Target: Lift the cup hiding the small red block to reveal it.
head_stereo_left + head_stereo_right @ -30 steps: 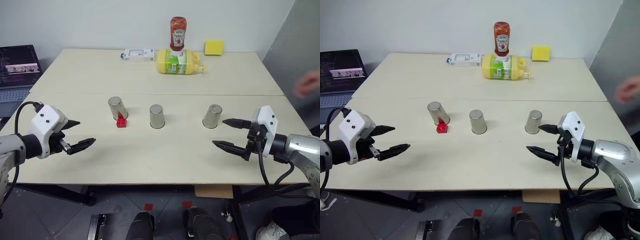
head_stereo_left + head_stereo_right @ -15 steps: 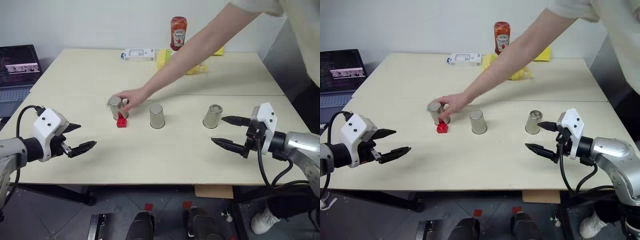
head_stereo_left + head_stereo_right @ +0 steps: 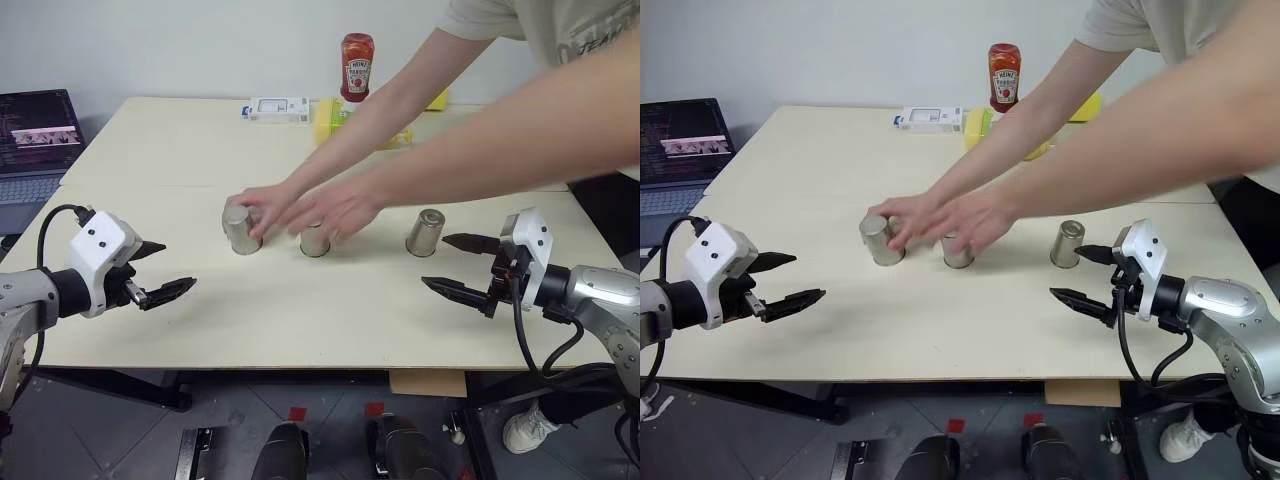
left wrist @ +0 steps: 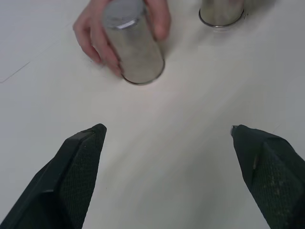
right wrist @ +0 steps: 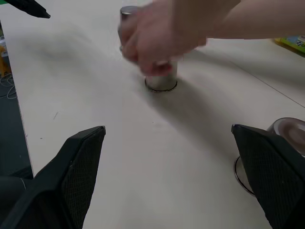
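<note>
1. Currently three small silver metal cups stand upside down in a row on the pale wooden counter (image 3: 300, 320): the left cup (image 3: 240, 230), the middle cup (image 3: 314, 241) and the right cup (image 3: 425, 232).

2. Two hands of a person reach over the counter. One hand (image 3: 262, 205) holds the left cup, with fingers around it in the left wrist view. The other hand (image 3: 340, 212) covers the top of the middle cup.

3. The small red block is hidden now. I judge it is under one of the two cups that the hands touch, but I cannot tell which one.

4. The left claw (image 3: 156, 270) hovers over the near left part of the counter with its two black fingers apart and nothing between them. The right claw (image 3: 457, 265) hovers near the right cup, also with its fingers wide apart and holding nothing.

5. Risks, as I judge them:
- If the hands slide the cups, the place of the block can change, and the robot may lift a wrong cup.
- If a claw goes forward while the hands are over the cups, it may hit the person.
- The metal cups look smooth and light, so a grip that is off centre may tip one over or push it away with the block.

6. Behind the cups stand a red ketchup bottle (image 3: 356, 66) and a flat white box (image 3: 277, 108), well apart from the row.
</note>
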Controlling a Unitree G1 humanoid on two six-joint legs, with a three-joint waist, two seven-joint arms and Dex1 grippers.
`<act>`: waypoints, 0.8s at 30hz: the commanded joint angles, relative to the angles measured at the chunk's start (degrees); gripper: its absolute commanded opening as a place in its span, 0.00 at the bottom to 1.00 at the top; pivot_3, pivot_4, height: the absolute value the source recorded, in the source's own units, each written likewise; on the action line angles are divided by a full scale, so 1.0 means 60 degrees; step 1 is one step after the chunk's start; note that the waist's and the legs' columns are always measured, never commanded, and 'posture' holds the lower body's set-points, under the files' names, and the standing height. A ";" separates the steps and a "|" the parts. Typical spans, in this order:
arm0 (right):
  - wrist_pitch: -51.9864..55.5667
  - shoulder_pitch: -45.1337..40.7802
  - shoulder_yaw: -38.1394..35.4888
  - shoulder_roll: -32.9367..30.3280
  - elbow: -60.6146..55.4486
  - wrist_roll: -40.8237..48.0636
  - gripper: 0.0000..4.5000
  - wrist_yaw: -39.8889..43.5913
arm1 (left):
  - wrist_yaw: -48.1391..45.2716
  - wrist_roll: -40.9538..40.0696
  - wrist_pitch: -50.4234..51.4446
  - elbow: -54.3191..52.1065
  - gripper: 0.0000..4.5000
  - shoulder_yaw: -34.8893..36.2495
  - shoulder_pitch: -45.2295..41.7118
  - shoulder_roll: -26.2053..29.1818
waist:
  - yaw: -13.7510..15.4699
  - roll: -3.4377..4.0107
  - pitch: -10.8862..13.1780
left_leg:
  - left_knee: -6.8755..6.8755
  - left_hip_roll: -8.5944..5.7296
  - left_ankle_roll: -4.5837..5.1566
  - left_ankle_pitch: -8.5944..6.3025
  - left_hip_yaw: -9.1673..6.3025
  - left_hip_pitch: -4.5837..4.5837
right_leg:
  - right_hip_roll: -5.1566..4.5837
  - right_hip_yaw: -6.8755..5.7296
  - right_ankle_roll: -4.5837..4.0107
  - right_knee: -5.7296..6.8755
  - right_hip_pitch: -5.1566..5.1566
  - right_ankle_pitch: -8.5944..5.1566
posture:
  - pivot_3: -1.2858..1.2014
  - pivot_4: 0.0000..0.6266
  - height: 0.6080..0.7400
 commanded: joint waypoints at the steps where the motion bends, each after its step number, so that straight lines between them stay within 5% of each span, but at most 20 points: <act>1: -0.0037 -0.0065 -0.0151 -0.0043 -0.0342 0.0056 1.00 -0.0034 | -0.0028 0.0097 -0.0182 -0.0100 0.99 0.0027 -0.0090 0.0117 | 0.0001 0.0000 0.0000 | 0.0000 0.0000 0.0000 0.0000 0.0000 0.0000 | 0.0000 0.0000 0.0000 0.0000 0.0000 0.0000 | 0.52 0.24 1.00; 24: 0.0516 -0.0615 -0.0307 0.0569 -0.0250 0.0361 1.00 -0.0981 | -0.0042 -0.0249 -0.0020 -0.0513 0.99 -0.0598 -0.1114 -0.0189 | -0.0010 0.0000 0.0000 | 0.0001 0.0000 0.0000 0.0000 0.0000 -0.0001 | 0.0001 0.0002 0.0002 0.0002 0.0000 0.0001 | 0.52 0.24 1.00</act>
